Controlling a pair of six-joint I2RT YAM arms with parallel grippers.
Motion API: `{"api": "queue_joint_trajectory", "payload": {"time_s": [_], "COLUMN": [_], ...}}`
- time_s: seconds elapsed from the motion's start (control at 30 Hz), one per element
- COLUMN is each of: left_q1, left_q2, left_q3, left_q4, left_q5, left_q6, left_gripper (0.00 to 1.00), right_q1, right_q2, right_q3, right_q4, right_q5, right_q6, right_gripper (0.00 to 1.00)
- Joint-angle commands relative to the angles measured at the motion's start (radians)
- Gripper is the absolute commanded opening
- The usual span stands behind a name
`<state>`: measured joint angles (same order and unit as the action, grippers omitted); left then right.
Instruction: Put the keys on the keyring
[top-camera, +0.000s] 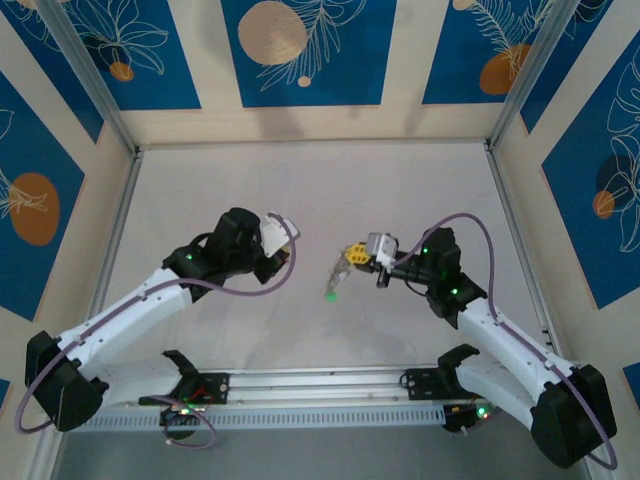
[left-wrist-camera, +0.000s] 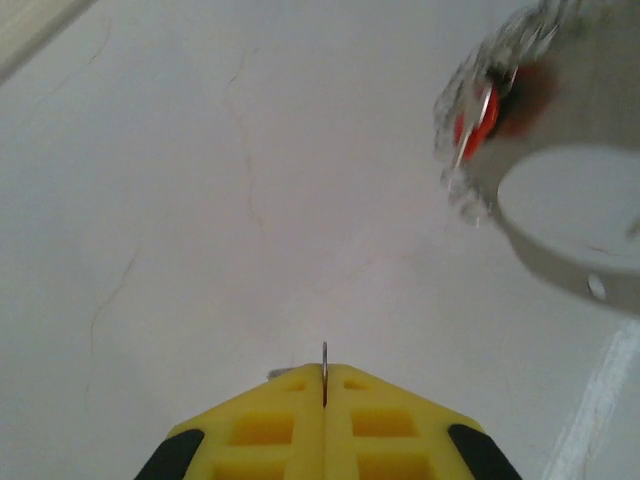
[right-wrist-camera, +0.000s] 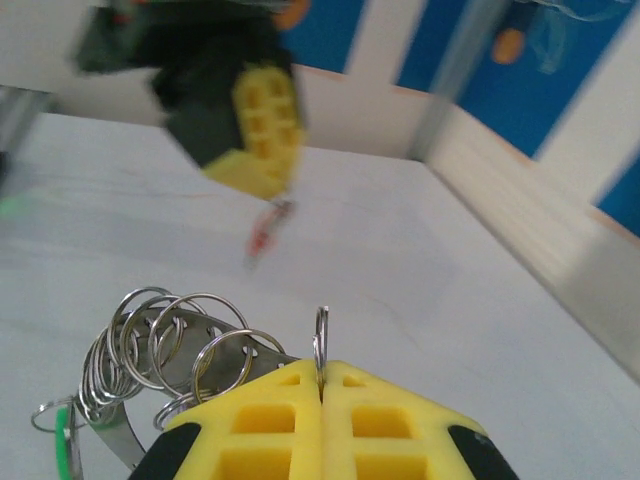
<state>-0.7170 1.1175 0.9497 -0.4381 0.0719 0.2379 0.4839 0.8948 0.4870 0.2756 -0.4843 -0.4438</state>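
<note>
Left gripper (left-wrist-camera: 324, 372): the yellow block fingers are pressed together on a thin metal blade seen edge-on. In the right wrist view this dangles as the red-tagged key (right-wrist-camera: 265, 232), at 11 o'clock from your right fingertips.
Right gripper (right-wrist-camera: 321, 372): the jaws are pressed together on the keyring (right-wrist-camera: 320, 338), which stands upright and edge-on out of the seam.
Nearby hardware: a cluster of split rings (right-wrist-camera: 165, 345) on a bent metal strip (right-wrist-camera: 120, 440) hangs at 9 o'clock of the keyring, against the right fingers. The green tag (right-wrist-camera: 64, 440) sits at 8 o'clock.
Second red tag (left-wrist-camera: 478, 125): it is blurred among shiny loops at 2 o'clock in the left wrist view. You cannot tell which loop carries it.
Spacing: seen from above, the grippers hang apart over the table (top-camera: 200, 190), the right one at 3 o'clock of the left.
Risk, slip: both grips are on thin, smooth metal, so a sideways push at contact could twist the key or the ring out of the jaws.
Risk, wrong ring: the loops crowd together, so you may thread the key onto a neighbouring one.
Risk, missed opening: edge-on, the ring's split is hidden, so the key may only glance off the wire.
Materials: the rings are bright, springy coiled wire and the strip is flat polished metal. The tags are small, glossy plastic, the fingers are matte and waffle-pocketed, and the table is pale and faintly veined.
</note>
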Motion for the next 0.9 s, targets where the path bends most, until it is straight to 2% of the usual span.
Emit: {"api": "queue_joint_trajectory", "payload": {"time_s": [0.0,0.1,0.2,0.3,0.43,0.63,0.73,0.87], "left_q1": [0.012,0.013,0.014,0.013,0.013,0.011,0.011,0.009], "left_q2": [-0.038,-0.071,-0.12,-0.191,-0.26,-0.24,-0.226,-0.214], "left_q3": [-0.046,-0.081,-0.14,-0.211,-0.282,-0.295,-0.298,-0.3], "left_q4": [0.069,0.099,0.157,0.225,0.283,0.342,0.332,0.341], "left_q5": [0.176,0.279,0.33,0.375,0.498,0.538,0.589,0.586], "left_q6": [0.21,0.258,0.304,0.376,0.463,0.459,0.515,0.515], "left_gripper": [0.0,0.0,0.0,0.0,0.0,0.0,0.0,0.0], "right_q1": [0.087,0.148,0.196,0.206,0.213,0.212,0.213,0.213], "right_q2": [-0.037,-0.034,-0.019,0.004,0.023,0.073,0.106,0.134], "right_q3": [-0.016,-0.013,-0.015,-0.013,-0.018,-0.001,0.002,0.007], "right_q4": [-0.019,-0.028,-0.026,-0.032,-0.023,0.013,0.041,0.082], "right_q5": [-0.086,-0.084,-0.069,-0.078,-0.086,-0.132,-0.156,-0.195], "right_q6": [-0.096,-0.1,-0.125,-0.13,-0.133,-0.106,-0.088,-0.04], "right_gripper": [0.0,0.0,0.0,0.0,0.0,0.0,0.0,0.0]}}
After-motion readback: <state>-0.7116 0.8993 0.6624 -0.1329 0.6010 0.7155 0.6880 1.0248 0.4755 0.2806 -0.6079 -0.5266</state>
